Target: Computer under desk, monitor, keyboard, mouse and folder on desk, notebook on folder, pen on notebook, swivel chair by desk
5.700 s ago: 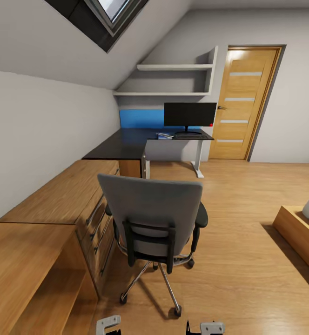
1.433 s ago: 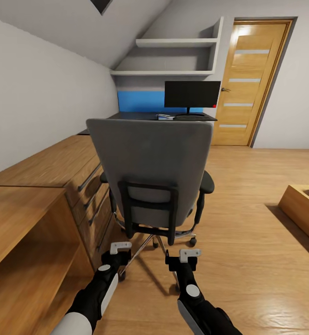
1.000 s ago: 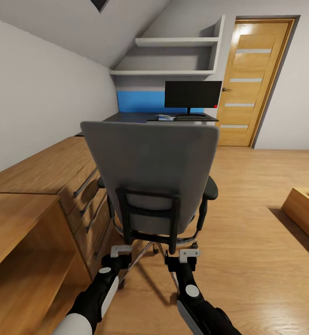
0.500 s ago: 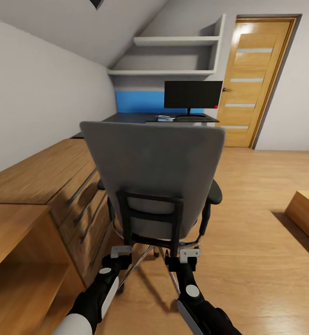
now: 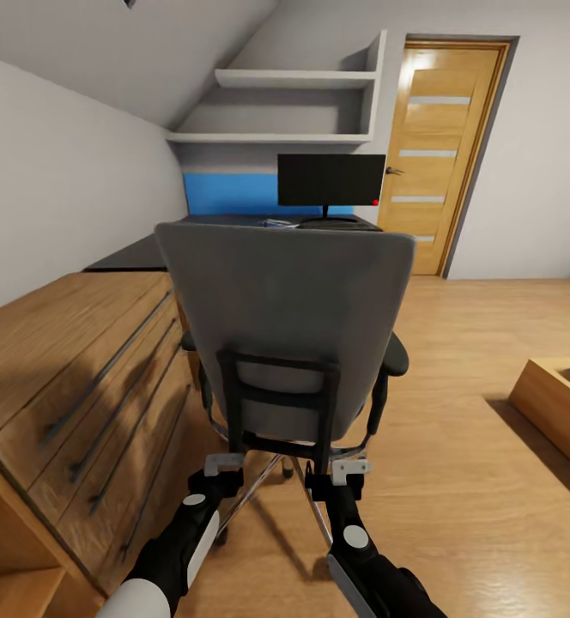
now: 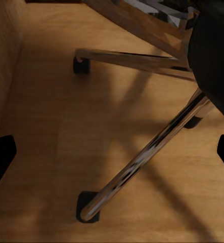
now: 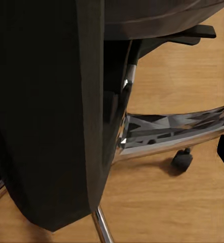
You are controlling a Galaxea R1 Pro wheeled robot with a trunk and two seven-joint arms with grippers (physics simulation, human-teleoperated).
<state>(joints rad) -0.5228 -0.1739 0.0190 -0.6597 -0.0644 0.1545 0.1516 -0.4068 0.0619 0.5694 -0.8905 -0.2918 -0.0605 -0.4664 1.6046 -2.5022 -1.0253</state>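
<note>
**Chair Pushed Toward the Desk, Both Grippers Low Behind It**

While the swivel chair (image 5: 289, 335) stands directly ahead with its back to the robot, the desk (image 5: 148, 251) lies well beyond it, its glossy black top carrying the monitor (image 5: 330, 179). The left gripper (image 5: 223, 464) and right gripper (image 5: 350, 469) hover low behind the chair, near its chrome base; both look spread and hold nothing, their dark fingertips apart at the edges of the wrist views.

The robot appears to be steering the chair toward the desk. The main risk is the star base: its legs (image 6: 142, 159) and casters (image 6: 87, 206) splay outward, and a gripper or the robot's base could catch one and spin the chair off course. The wooden dresser (image 5: 70, 378) sits just beside the chair on the robot's left, so a skewed push could jam a caster against its drawers. Anything on the seat is hidden by the backrest, and a hard shove might tip it off.

The backrest is smooth grey upholstery on a black frame (image 5: 276, 403); the base is mirror-bright metal, tapering and tubular. The floor (image 5: 457, 481) is pale wood plank, and the dresser has long dark bar handles.
</note>
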